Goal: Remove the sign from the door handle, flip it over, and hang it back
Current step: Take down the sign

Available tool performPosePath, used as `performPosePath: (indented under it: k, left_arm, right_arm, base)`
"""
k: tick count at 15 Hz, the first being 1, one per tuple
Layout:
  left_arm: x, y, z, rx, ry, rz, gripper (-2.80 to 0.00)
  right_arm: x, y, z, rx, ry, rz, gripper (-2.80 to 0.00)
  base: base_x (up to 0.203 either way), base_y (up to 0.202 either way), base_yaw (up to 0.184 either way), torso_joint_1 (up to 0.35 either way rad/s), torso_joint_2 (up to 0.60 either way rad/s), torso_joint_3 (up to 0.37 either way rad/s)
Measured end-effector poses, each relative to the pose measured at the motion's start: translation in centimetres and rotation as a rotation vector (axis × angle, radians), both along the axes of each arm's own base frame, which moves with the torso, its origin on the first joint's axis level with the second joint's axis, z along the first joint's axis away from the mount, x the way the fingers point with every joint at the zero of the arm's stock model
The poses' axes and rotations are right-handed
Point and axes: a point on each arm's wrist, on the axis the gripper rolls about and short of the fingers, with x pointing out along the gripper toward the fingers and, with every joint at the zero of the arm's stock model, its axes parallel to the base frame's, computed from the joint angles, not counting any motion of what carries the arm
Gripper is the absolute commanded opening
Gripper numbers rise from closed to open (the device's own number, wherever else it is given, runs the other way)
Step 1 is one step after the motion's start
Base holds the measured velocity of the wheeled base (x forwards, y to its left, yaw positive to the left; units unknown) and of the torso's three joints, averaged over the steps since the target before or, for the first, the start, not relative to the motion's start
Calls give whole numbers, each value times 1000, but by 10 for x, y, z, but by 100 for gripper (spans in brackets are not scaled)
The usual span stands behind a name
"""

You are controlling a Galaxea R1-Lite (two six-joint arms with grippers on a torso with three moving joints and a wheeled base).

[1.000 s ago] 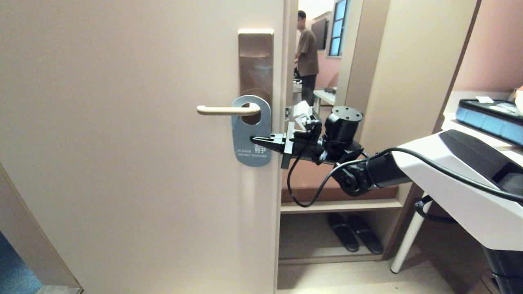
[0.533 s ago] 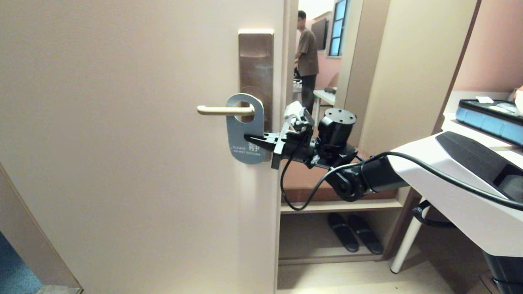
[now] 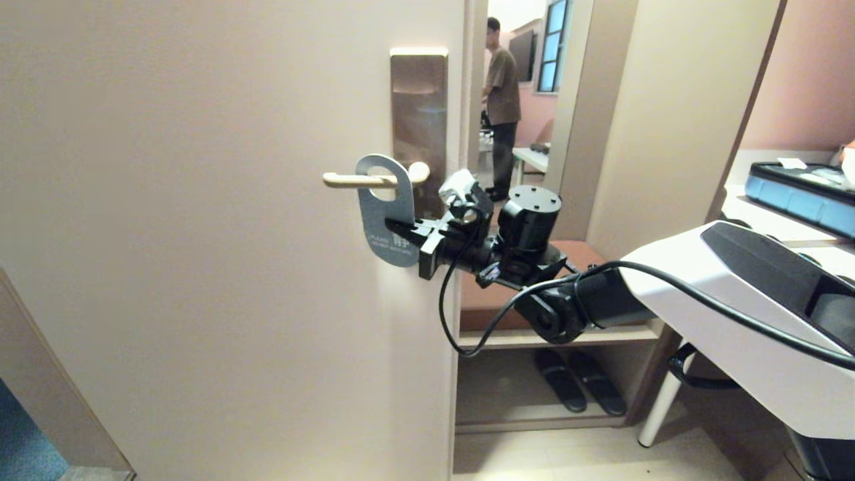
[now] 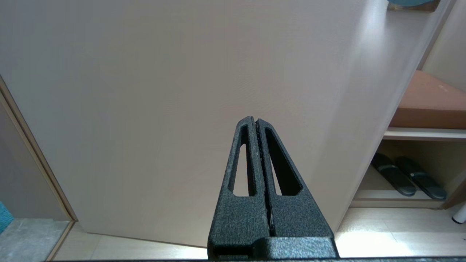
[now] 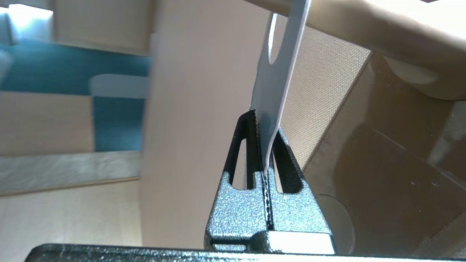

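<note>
On the door, left of the open doorway, the sign [image 3: 382,212] hangs with its oval hole threaded over the door handle [image 3: 374,178], partway along the lever, blue-grey face showing. Thin, flat card or plastic — light, fairly stiff, probably smooth, so it could slip or twist in a pinch. Best held at the lower solid part, below the hole, which leaves the hole free to slide off the lever's left tip. Right gripper [image 3: 399,230] reaches in from the right; jaws clamped together on the sign's lower right edge — the wrist view shows the sheet edge-on between them. Left gripper [image 4: 256,123] parked low facing the door, jaws together, empty.
</note>
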Motion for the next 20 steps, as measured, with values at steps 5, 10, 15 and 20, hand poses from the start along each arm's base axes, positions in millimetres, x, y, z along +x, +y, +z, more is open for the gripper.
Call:
performPosePath:
  k: [5, 10, 15, 20]
  left_arm:
    - [0, 0, 0, 0, 0, 0, -280]
    - [0, 0, 0, 0, 0, 0, -280]
    - [0, 0, 0, 0, 0, 0, -280]
    - [0, 0, 0, 0, -1, 0, -280]
  right_arm:
    - [-8, 15, -1, 19, 16, -104, -280]
    - [-19, 30, -1, 38, 29, -191, -280]
    - [-26, 41, 1, 55, 35, -247, -280]
    - [-34, 59, 2, 86, 38, -328, -280]
  base:
    - [0, 0, 0, 0, 0, 0]
    - [0, 0, 0, 0, 0, 0]
    - [0, 0, 0, 0, 0, 0]
    - [0, 0, 0, 0, 0, 0]
